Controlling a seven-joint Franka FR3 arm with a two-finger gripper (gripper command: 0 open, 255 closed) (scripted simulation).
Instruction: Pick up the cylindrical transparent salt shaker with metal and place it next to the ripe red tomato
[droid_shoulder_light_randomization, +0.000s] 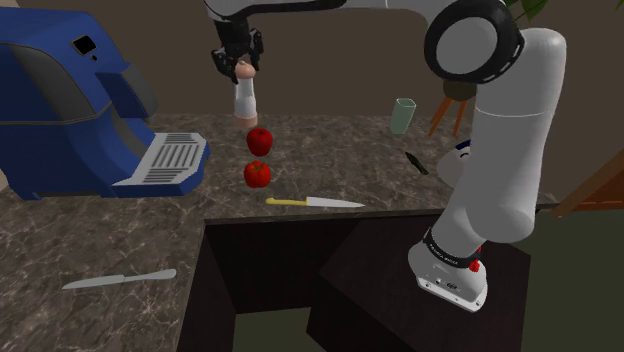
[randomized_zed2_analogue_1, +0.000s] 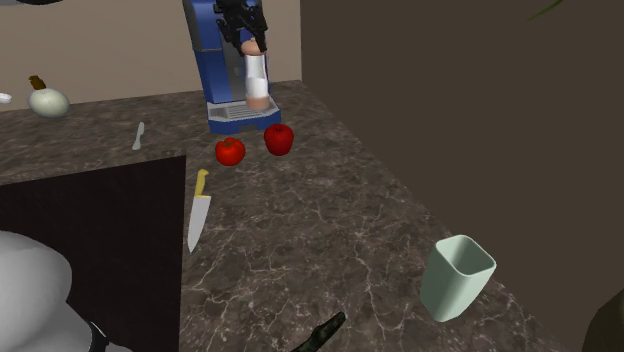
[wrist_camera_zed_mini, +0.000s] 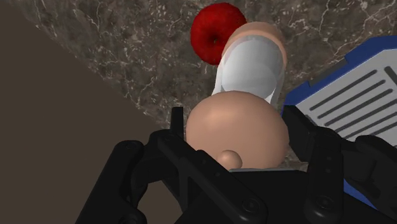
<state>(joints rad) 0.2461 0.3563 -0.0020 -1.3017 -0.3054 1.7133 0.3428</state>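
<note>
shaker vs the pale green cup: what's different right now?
Salt shaker is clasped at its top by the gripper, apparently clear of the counter; the cup stands free on it. Shaker is a whitish cylinder with tan ends; cup is pale green, squarish, open-topped. Shaker hangs by the red fruits; cup sits far from them. Both are upright.

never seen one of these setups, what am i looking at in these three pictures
It is a simulated white robot arm on a stand by a dark marbled counter. One picture looks over its shoulder, one from another angle, one from a camera on the hand. Its black gripper is shut on a white shaker with a tan cap, held in the air near two red fruits. Also on the counter: a blue coffee machine, a yellow-handled knife, a grey knife and a pale green cup.
</note>
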